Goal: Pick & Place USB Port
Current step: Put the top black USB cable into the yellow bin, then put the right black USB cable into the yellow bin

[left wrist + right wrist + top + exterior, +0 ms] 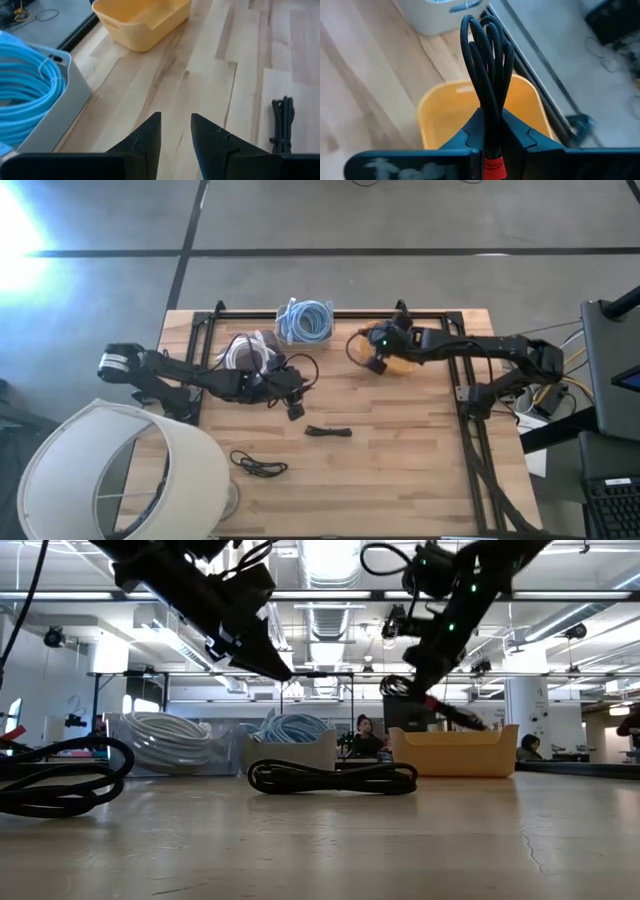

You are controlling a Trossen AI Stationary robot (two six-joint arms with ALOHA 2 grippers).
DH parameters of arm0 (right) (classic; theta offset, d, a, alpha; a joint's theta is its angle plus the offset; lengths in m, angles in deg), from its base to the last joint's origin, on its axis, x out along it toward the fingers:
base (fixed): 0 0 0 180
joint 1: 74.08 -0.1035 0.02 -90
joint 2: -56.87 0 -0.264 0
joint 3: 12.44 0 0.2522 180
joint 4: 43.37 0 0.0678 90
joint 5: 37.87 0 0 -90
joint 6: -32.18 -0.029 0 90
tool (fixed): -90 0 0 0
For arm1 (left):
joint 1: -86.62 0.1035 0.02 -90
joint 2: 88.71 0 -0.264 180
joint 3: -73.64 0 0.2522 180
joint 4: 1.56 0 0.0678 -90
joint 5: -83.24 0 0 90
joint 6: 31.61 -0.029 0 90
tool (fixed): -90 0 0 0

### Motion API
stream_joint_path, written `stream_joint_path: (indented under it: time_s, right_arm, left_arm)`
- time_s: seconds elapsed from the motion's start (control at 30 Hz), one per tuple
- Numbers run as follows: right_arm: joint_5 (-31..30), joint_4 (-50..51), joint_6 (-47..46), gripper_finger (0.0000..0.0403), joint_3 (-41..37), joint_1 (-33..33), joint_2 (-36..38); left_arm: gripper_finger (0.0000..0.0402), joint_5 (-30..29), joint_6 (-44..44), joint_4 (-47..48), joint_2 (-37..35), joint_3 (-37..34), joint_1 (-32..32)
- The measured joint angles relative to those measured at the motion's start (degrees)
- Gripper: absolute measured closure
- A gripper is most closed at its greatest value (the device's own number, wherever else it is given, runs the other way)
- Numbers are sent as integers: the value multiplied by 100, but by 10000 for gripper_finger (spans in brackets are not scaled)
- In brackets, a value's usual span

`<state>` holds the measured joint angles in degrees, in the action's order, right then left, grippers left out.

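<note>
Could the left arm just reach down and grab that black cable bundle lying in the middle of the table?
Probably yes. The left gripper is open and empty, hovering close to the black cable bundle, with only bare table between them. The right gripper is busy over the yellow bin.

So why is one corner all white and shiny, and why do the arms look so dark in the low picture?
High view: strong glare washes out the floor at the top left corner. Low view: bright ceiling lights sit behind the arms, so the left gripper and right gripper show nearly as silhouettes. Right wrist view: the black cable is sharp, the yellow bin behind it soft.
</note>
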<state>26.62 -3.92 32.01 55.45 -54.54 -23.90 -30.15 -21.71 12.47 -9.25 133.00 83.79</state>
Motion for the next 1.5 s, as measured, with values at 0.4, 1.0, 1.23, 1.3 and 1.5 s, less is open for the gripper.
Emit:
stream_joint_path:
  time_s: [0.4,1.0,1.23,1.3,1.5]
  right_arm:
    - [431,-1016,292,368,-717,610,-383]
    - [274,-525,357,250,-428,589,-497]
    - [283,-16,130,223,-10,319,-420]
    - [295,187,81,218,128,121,-407]
    - [575,414,-13,213,331,-688,-407]
  left_arm:
    - [291,0,-29,-69,0,0,0]
    - [291,246,30,-58,0,0,0]
    - [291,402,78,-14,0,-8,0]
    - [291,614,80,-19,0,-36,-2]
    - [291,944,409,-45,0,-305,-63]
